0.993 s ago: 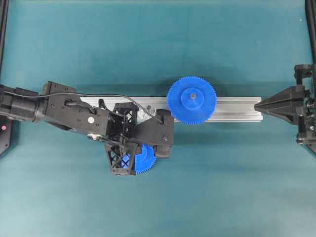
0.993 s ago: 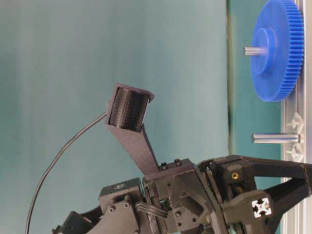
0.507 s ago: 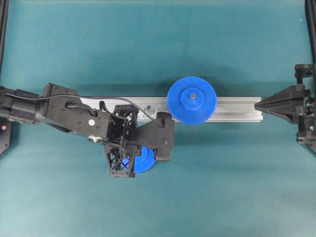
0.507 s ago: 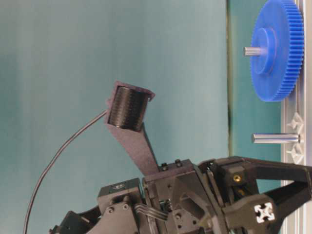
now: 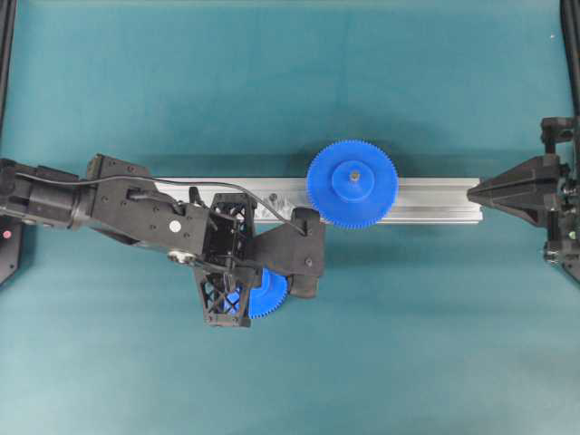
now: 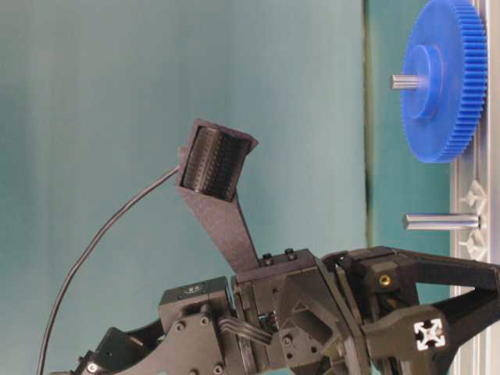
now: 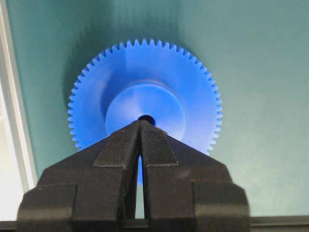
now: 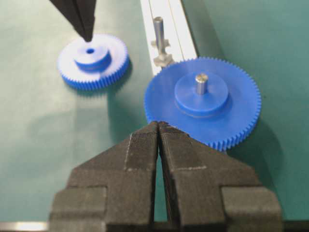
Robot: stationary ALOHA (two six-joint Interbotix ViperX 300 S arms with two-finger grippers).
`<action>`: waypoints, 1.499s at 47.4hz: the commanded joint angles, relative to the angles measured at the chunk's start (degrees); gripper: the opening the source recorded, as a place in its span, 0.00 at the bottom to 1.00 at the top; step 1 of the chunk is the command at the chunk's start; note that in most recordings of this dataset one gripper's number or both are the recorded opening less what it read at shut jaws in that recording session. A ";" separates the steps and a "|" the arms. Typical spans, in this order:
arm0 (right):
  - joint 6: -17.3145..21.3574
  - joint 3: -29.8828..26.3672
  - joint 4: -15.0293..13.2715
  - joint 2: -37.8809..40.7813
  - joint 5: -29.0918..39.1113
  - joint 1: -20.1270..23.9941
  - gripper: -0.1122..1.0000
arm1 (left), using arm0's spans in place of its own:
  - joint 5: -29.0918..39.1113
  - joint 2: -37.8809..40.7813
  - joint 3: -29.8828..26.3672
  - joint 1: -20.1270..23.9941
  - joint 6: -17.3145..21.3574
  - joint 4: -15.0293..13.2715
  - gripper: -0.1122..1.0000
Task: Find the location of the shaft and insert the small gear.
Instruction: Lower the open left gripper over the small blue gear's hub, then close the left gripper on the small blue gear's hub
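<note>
**A:** What has changed in the last second?

**B:** Very little. In the overhead view the black left gripper (image 5: 292,288) has crept slightly toward the right of the picture, and the wrist has tipped a touch. Its jaws are pressed together with nothing between them, just as they were a second ago.

**A:** So where is the small blue plastic gear with fine teeth?

**B:** The small gear (image 7: 145,94) lies flat on the teal mat, directly under the closed tips. From the left wrist view the tips sit right at the near rim of the dark centre hole in its raised round hub. Whether they touch the hub I cannot tell; the right wrist view shows them just above or on it.

**A:** And the target?

**B:** The short silvery steel shaft (image 8: 159,30) stands upright on its faceted metal mount on the ribbed aluminium rail (image 5: 426,199), beside the left tips, not ahead of them, and apart from the gear. It is bare, so I judge insertion has not begun; with the jaws together, the gear is not gripped.

**A:** The other parts?

**B:** The wider blue toothed gear (image 8: 203,99) is seated on its own grey pin further along the rail, just ahead of the right gripper (image 8: 158,126), whose ridged black jaws are also together and empty.
</note>
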 commanded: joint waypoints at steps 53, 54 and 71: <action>0.53 0.26 0.00 -1.49 -0.26 -0.18 0.14 | -0.79 0.35 -1.76 -0.44 -0.18 0.18 0.93; 0.53 0.18 0.09 -1.58 -0.26 -0.18 0.14 | -0.79 0.35 -1.67 -0.53 -0.18 0.18 0.93; 0.53 0.26 0.00 -1.58 -0.26 -0.26 0.14 | -0.70 1.41 -2.20 -0.53 -0.26 0.09 0.93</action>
